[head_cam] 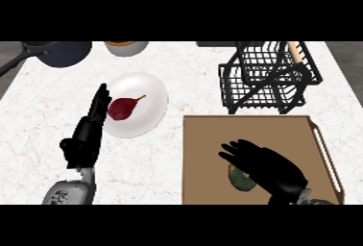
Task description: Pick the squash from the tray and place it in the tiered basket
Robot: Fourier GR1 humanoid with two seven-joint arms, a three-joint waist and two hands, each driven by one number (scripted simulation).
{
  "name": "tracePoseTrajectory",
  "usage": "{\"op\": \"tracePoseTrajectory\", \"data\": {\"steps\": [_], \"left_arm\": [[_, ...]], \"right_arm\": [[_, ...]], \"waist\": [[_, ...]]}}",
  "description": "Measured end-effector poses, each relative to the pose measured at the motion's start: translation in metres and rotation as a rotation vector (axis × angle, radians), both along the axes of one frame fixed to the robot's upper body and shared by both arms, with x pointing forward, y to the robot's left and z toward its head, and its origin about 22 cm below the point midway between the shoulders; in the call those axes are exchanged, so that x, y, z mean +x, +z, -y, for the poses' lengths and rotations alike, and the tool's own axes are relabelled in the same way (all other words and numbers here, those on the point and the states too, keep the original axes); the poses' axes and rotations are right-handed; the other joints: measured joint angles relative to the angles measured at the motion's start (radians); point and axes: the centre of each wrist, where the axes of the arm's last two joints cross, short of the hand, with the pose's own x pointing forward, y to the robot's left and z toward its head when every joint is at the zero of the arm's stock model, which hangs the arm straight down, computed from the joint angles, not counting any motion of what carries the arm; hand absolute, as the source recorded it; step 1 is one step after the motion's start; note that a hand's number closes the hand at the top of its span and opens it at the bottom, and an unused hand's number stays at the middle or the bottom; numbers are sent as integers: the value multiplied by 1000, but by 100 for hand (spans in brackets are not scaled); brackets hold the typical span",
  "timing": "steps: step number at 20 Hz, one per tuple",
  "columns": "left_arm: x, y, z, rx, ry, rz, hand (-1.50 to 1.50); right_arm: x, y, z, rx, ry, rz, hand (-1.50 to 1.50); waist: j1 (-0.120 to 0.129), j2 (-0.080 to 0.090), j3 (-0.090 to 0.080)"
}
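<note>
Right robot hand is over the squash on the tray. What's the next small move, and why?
Probably lower the right robot hand and curl its fingers round the squash. The hand looks open above it, partly hiding it, and the squash lies on the tray, not yet lifted toward the tiered basket.

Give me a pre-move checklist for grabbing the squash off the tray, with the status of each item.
1. Squash on the tray: ok, green, mostly hidden under the right hand.
2. Right hand over the squash: ok.
3. Fingers closed round the squash: not ok, they look spread.
4. Tiered basket standing beyond the tray: ok.
5. Basket tier free to take the squash: cannot tell.
6. Left hand out of the way: ok, open beside the white plate.
</note>
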Motion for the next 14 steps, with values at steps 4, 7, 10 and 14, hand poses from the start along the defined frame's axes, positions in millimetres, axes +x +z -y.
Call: {"op": "tracePoseTrajectory", "data": {"steps": [4, 7, 10, 14], "left_arm": [[-3, 0, 7, -4, 2, -5, 0], [1, 3, 9, -1, 4, -1, 0], [2, 4, 7, 2, 2, 2, 0], [3, -2, 8, 0, 3, 6, 0]], "right_arm": [[1, -5, -1, 29, -16, 0, 150], [2, -13, -1, 56, -27, 28, 150], [6, -24, -7, 71, -8, 113, 150], [6, -33, -6, 85, 21, 217, 150]], "waist": [[0, 0, 0], [0, 0, 0], [1, -2, -1], [1, -4, -3]]}}
